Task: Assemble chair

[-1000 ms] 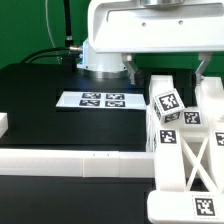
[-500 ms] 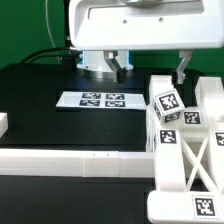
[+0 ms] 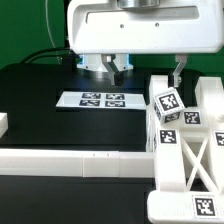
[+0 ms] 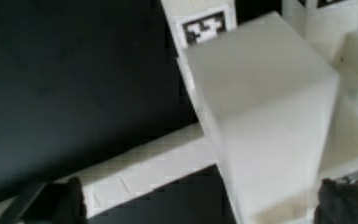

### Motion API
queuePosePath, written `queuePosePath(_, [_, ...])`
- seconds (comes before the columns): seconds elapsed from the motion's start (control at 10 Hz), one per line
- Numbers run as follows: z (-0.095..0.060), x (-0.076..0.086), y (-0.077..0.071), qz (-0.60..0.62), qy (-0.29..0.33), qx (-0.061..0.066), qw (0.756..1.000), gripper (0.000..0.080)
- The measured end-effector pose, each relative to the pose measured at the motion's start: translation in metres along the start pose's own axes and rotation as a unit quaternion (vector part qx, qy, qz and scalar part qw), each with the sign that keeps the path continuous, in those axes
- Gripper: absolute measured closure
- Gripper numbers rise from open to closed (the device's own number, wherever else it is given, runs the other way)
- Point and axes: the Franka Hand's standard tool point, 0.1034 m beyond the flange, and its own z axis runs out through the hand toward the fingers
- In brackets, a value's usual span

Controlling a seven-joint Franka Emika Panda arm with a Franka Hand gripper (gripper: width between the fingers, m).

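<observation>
Wrist view: gripper [image 4: 197, 198] jaws are standing spread wide, gripping nothing. One dark fingertip [image 4: 48, 200] is showing at each side of the frame, and a broad white slab of the chair [image 4: 256, 110] is filling the gap between them. Neither pad appears to be touching it, though the far one is partly cut off by the frame edge. A black-and-white tag [image 4: 206, 25] is sitting at the slab's far end. A low white border wall [image 4: 140, 170] is crossing under the slab at an angle, with the black table [image 4: 69, 90] showing around it.

Exterior view: gripper [image 3: 148, 68] is hanging from the big white hand housing at the top of the frame, jaws wide apart – one finger [image 3: 178, 68] is hovering just above the chair's [image 3: 185, 150] top corner, the other is sitting well toward the exterior view's left. Can't tell whether the near finger is making contact.

The chair is standing at the exterior view's right edge as one joined white block of slabs and posts, several tags facing the camera. It is butting against the end of the border wall [image 3: 70, 160], which is running along the front of the table [image 3: 40, 85].

The marker board [image 3: 100, 100] is lying flat behind the wall, near the arm's base and apart from the chair. A small white block [image 3: 3, 123] is peeking in at the exterior view's left edge.
</observation>
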Motion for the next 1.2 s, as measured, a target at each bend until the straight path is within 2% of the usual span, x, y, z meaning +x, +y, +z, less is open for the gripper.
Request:
queuePosePath(0.2, [-0.004,-0.018,0.006,-0.002,-0.006,-0.001,1.000,0.0151])
queuePosePath(0.4, [-0.005,-0.028,0.011,-0.003,-0.003,-0.001,1.000,0.0151])
queuePosePath(0.6, [-0.004,-0.027,0.019,-0.005,-0.001,0.000,1.000,0.0151])
queuePosePath(1.2, [-0.004,-0.030,0.020,-0.007,0.001,0.002,1.000,0.0151])
